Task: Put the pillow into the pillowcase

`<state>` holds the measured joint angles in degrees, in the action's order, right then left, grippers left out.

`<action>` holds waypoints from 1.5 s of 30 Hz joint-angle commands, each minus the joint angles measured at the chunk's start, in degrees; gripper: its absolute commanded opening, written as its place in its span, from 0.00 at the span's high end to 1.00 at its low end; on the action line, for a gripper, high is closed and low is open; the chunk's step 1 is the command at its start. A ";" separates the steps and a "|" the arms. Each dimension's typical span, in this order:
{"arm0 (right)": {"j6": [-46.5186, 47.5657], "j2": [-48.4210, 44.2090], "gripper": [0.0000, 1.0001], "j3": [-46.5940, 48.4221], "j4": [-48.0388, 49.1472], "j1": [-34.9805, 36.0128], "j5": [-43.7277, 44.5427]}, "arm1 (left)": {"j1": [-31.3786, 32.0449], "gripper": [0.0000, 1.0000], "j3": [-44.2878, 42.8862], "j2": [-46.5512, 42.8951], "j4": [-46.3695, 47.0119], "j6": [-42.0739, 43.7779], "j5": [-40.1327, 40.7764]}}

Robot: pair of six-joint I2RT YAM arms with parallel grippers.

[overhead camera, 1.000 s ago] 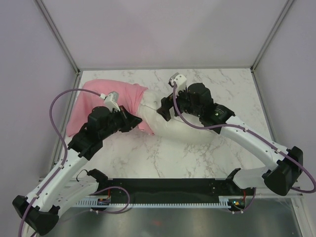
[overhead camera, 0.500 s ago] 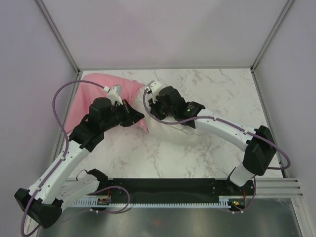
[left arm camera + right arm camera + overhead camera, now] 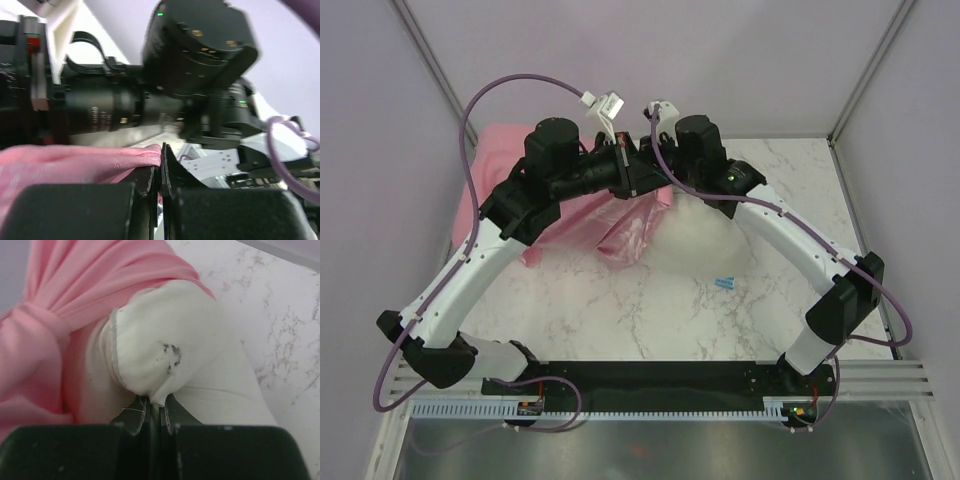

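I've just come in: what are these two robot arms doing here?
The left gripper is shut on the edge of the shiny pink satin pillowcase, and the right gripper pinches a corner of the puffy white pillow. Both grippers hang above the marble table; much of the pillow is outside the case.

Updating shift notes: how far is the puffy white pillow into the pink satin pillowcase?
Done: little; pink satin pillowcase only drapes one end of the puffy white pillow. In hand: left gripper pinches the case, right gripper a pillow corner. Remaining: sliding in the bare bulk.
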<state>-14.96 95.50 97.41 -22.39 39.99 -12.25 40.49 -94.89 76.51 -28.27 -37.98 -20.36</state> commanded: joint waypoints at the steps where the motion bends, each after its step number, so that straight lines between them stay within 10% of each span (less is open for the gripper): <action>1: -9.37 -1.72 1.00 -1.51 15.70 -0.17 -10.95 | 3.36 0.98 -9.78 0.65 17.80 -6.83 -14.26; 9: -17.82 0.65 1.00 -7.22 21.78 -2.46 -12.44 | 5.92 0.98 -19.89 11.01 27.92 -18.18 -21.74; 18: -22.47 -8.32 1.00 -14.26 16.87 -12.20 -11.65 | -6.64 0.98 -10.32 5.58 20.89 -13.35 -17.52; 28: -25.12 -3.76 1.00 -19.10 10.97 -22.12 -9.55 | -7.88 0.97 -18.57 24.19 11.05 -6.76 -15.94; 31: -24.51 0.11 0.60 -15.33 10.79 -28.53 -9.63 | -7.88 0.78 -23.83 31.75 9.91 -3.61 -17.34; 32: -24.24 0.38 0.29 -14.45 10.44 -30.04 -9.02 | -7.80 0.48 -26.98 33.08 7.73 -2.29 -17.26; 34: -22.49 0.12 0.08 -12.07 8.60 -32.94 -7.27 | -7.09 0.23 -29.64 34.76 4.30 3.24 -14.56; 36: -20.99 -1.53 0.02 -10.93 5.09 -37.07 -4.46 | -6.30 0.00 -30.44 33.54 1.03 9.29 -11.91; 45: -15.19 -19.18 0.02 -21.46 1.39 -42.10 1.53 | -4.90 0.00 -9.82 13.16 -3.19 29.42 11.88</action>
<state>-33.04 84.38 78.76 -19.92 -3.53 -12.12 34.89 -110.26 98.00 -30.72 -20.88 -21.10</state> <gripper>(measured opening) 0.980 0.995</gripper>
